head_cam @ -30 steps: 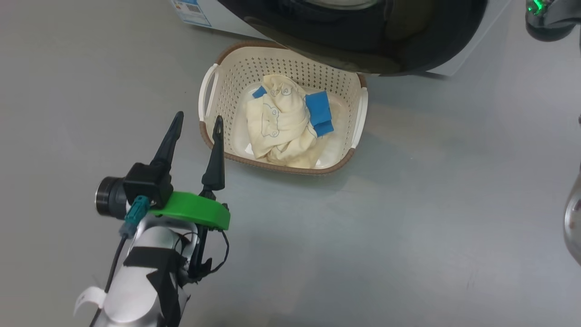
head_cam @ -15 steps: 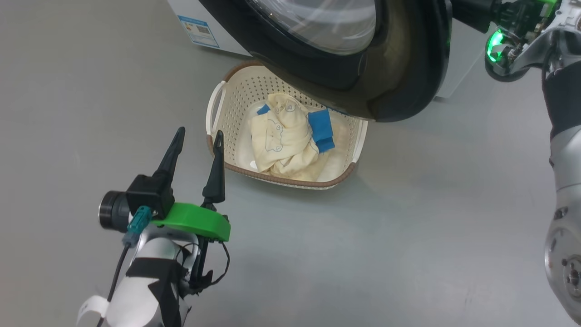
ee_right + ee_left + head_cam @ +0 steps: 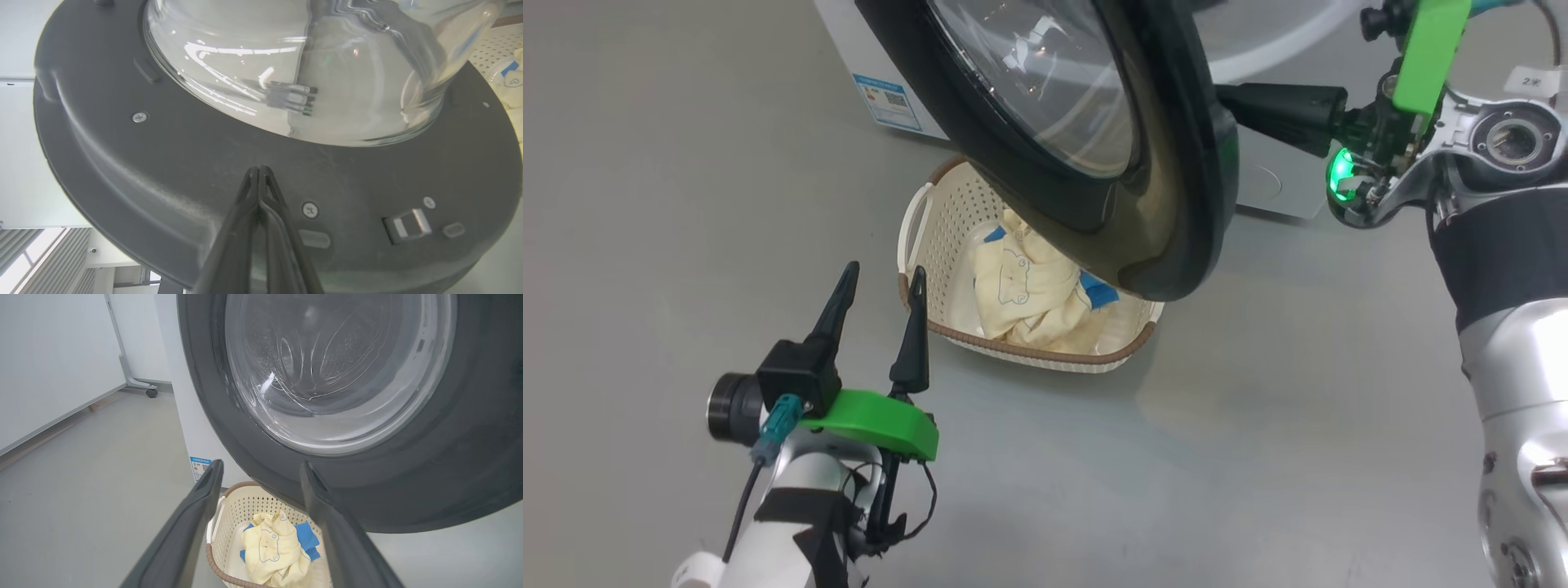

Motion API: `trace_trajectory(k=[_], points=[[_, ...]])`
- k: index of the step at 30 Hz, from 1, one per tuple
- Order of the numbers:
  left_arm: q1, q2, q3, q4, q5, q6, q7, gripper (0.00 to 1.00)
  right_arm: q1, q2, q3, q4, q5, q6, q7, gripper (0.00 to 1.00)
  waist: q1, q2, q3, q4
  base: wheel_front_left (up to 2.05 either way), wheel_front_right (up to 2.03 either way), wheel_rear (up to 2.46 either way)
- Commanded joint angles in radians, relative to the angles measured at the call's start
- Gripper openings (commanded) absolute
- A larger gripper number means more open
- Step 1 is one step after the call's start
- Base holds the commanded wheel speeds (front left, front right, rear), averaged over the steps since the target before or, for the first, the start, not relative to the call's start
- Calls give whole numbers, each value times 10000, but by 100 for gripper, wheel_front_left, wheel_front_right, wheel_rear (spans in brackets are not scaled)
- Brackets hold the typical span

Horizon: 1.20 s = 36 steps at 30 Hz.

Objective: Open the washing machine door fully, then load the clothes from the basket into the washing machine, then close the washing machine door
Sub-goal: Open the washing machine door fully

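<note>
Right gripper (image 3: 259,169), fingers pressed together, tips seemingly on the inner face of the washing machine door (image 3: 122,163).

At twelve o'clock of the head view sits the washing machine (image 3: 862,49); its door stands partly swung out, overhanging the basket (image 3: 1013,349) below it, the clothes (image 3: 1029,294) heaped inside. Opening fully seems the step in hand: I would push close to the latch (image 3: 408,222), following the door's arc, not a straight line, so the closed tips cannot skid onto the glass bowl (image 3: 286,61). Left gripper (image 3: 882,278), at eight o'clock from the basket, has its fingers wide apart, holds nothing and touches nothing.
</note>
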Motion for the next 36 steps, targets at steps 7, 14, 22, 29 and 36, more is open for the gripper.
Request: trace_trajectory(k=[7,14,22,29,36], points=[[43,189,290,-111,-10,-2,-68,100,694,292,1090,-912,709,-2,-119,0,0,-1,-423,-87,0,0,0],[132,189,336,-127,35,-23,-68,100,1033,292,1441,-1080,919,-2,-347,0,0,-1,-637,-131,0,0,0],[180,189,428,-66,71,-68,-68,100,1109,292,1419,-1045,995,-2,-716,0,0,-1,-744,-224,0,0,0],[217,189,521,-12,101,-75,-68,100,1144,292,786,-1078,467,-2,-2850,0,0,-1,-851,-419,0,0,0],[268,202,706,55,176,-106,-68,100,1537,262,-207,-1441,-125,-2,-5501,0,0,-1,-1011,-771,0,0,0]])
